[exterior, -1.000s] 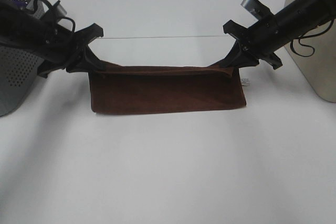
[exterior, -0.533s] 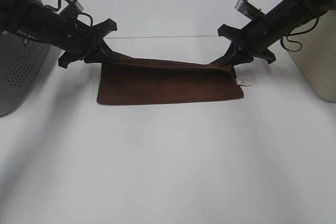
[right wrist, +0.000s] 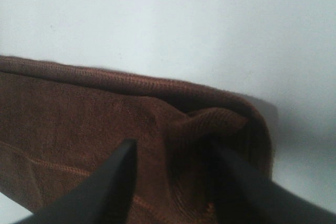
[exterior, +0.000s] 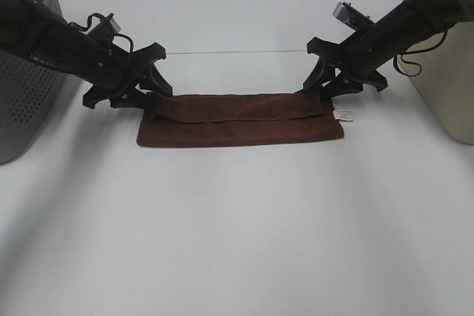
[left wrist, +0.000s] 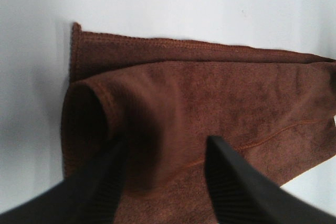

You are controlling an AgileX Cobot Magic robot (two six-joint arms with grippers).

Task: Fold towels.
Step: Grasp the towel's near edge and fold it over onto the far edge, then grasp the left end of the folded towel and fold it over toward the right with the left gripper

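In the high view, the brown towel (exterior: 241,125) lies folded in a long band at the middle of the white table (exterior: 237,242), with a small white label (exterior: 344,115) at its 3 o'clock end. The left gripper (exterior: 159,73) stands at the towel's 10 o'clock corner and the right gripper (exterior: 312,66) at its 2 o'clock corner. A grey perforated basket (exterior: 22,109) is at 9 o'clock and a beige bin (exterior: 444,72) at 3 o'clock. In the left wrist view, the left gripper (left wrist: 168,142) has its jaws a little under half open over a rolled fold of the towel (left wrist: 210,98), holding nothing. In the right wrist view, the right gripper (right wrist: 172,145) is open the same way above the towel's (right wrist: 79,124) bunched corner, with nothing pinched.
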